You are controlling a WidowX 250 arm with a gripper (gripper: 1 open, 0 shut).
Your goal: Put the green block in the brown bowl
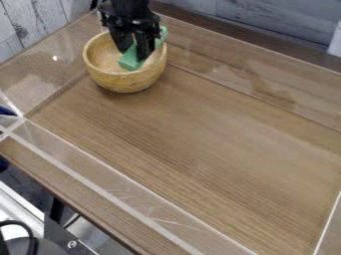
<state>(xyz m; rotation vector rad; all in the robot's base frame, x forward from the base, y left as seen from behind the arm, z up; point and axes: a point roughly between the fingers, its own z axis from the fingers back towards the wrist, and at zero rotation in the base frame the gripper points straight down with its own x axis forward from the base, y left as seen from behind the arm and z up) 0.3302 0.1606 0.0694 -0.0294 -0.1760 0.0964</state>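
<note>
The brown bowl [102,66], a round tan wooden one, sits at the far left of the wooden table. My black gripper [134,42] points straight down over the bowl's right half. It is shut on the green block [135,60], a bright green bar that hangs tilted from the fingers. The block's lower end reaches below the rim, inside the bowl. Its middle is hidden by the fingers. I cannot tell whether the block touches the bowl's floor.
Low clear plastic walls [80,149] border the wooden tabletop [200,129] on all sides. A white plank wall [34,20] stands behind the bowl at the far left. Black cables [20,234] lie beyond the near left corner.
</note>
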